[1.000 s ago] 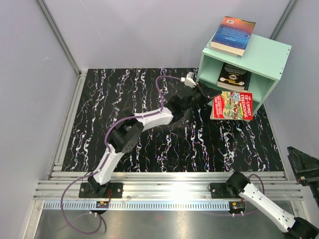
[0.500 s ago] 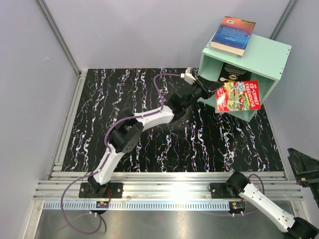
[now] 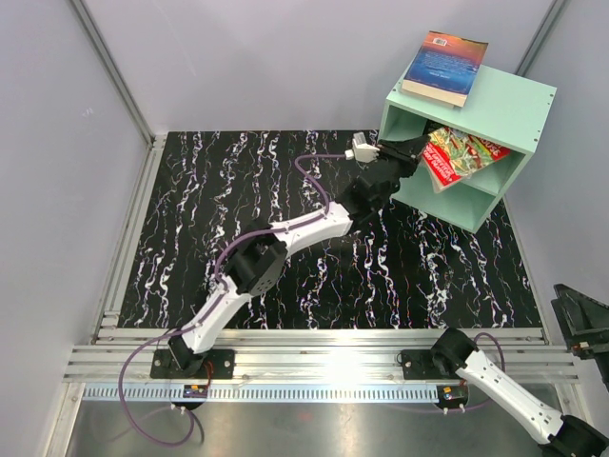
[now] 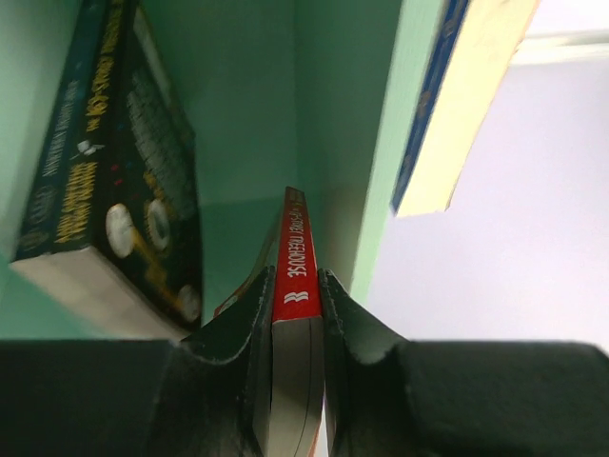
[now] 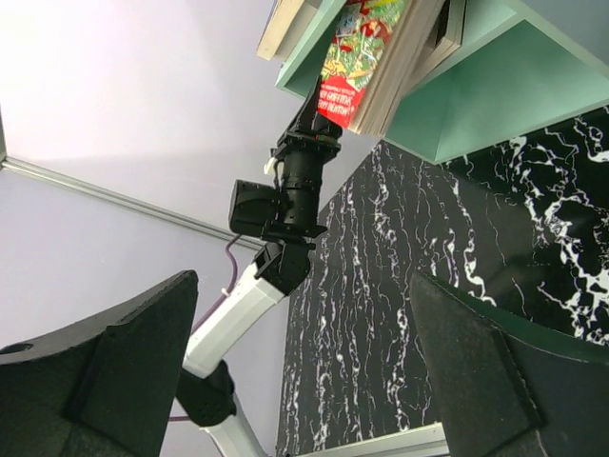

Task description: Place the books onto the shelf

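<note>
kim: black marbled tabletop (image 3: 285, 200) with white veining is sitting between pale lilac walls (image 3: 238, 57). mint-green shelf (image 3: 509, 105) is standing at the far right corner.
raj: where's the red book (image 3: 463, 152) sitting?
kim: it's hanging tilted in the shelf's open front, partly inside. left gripper (image 4: 295, 286) is pinching it at the spine end, one finger pressing on each cover.
raj: any text reading?
kim: white spine lettering is running top to bottom in the left wrist view. "treehouse" is showing in part, with a small white logo below it. cover is showing green and yellow cartoon art; title is too small from above.
raj: other books?
kim: blue-orange sunset book (image 3: 445, 67) is lying flat on the shelf's top, overhanging its back-left edge. dark book (image 4: 124, 200) with yellow lettering is sitting inside, beside the red one; words are too skewed for reading.
raj: right gripper (image 5: 304, 281)?
kim: fingers are standing spread wide, holding nothing. it's hanging by the near right corner, well apart from the shelf.
</note>
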Controlling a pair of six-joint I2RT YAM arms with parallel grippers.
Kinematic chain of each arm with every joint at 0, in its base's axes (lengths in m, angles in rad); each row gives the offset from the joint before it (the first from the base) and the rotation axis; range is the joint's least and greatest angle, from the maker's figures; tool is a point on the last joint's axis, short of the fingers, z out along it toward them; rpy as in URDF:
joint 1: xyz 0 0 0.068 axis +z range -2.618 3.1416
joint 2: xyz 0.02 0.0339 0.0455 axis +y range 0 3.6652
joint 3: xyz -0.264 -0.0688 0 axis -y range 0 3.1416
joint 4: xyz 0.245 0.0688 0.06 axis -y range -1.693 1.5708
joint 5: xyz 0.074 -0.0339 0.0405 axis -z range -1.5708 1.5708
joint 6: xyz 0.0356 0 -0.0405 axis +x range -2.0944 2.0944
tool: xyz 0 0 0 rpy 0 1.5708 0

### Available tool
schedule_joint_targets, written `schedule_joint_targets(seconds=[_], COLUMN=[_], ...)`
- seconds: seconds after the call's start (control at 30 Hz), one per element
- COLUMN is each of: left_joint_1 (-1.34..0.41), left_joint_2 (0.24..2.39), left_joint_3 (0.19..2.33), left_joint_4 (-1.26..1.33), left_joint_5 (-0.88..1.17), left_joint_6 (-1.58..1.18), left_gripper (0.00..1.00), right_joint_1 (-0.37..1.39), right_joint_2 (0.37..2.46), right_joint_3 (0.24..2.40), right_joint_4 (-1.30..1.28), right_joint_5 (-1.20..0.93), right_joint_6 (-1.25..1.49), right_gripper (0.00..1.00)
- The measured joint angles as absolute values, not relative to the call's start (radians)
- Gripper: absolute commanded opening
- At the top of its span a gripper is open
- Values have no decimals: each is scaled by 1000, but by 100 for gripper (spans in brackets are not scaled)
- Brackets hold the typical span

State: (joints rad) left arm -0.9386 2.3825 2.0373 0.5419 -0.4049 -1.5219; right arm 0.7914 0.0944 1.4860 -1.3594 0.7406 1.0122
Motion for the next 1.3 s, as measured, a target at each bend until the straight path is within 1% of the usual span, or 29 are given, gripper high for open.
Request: schedule_joint_targets(seconds=[0.13,0.4,0.57,0.63,0.67,0.7,0.77,0.8,0.87,0.97,1.0,1.1,1.2,1.3], left_joint_1=[-953,-988,-1018,-1030,-1032,-1037,-1044,-1045,-1044,-1037,-1034,-1026,-1023,-1022], left_joint_2=[2453,2497,2588,2608,2613,2619,2632,2640,2654,2668,2668,2667,2638,2564], left_joint_3=[2177,2262,2455,2490,2496,2500,2502,2506,2508,2508,2508,2492,2410,2289], left_joint_4=[488,336,257,238,233,231,233,237,242,284,296,343,419,442], left_joint_5=[-506,-762,-899,-933,-944,-955,-968,-974,-976,-971,-968,-958,-931,-900], left_joint_6=[-1562,-1613,-1617,-1617,-1616,-1612,-1595,-1592,-1589,-1600,-1597,-1587,-1568,-1544], left_gripper=[0,0,0,1,12,20,42,58,76,96,98,99,99,99], right_joint_1=[791,792,793,793,793,794,794,794,794,796,796,797,798,799], right_joint_2=[94,94,91,84,80,75,65,62,52,46,46,43,34,30], right_joint_3=[1500,1541,1547,1545,1544,1543,1538,1534,1522,1502,1496,1477,1463,1455], right_joint_4=[-1359,-1359,-1359,-1359,-1359,-1359,-1359,-1359,-1359,-1359,-1359,-1359,-1359,-1359], right_joint_5=[739,739,737,733,732,731,731,731,731,731,731,732,731,731], right_joint_6=[1031,1055,1067,1071,1074,1077,1082,1084,1089,1097,1100,1109,1116,1120], right_gripper=[100,100,100,100,100,100,100,100,100,100,100,100,100,100])
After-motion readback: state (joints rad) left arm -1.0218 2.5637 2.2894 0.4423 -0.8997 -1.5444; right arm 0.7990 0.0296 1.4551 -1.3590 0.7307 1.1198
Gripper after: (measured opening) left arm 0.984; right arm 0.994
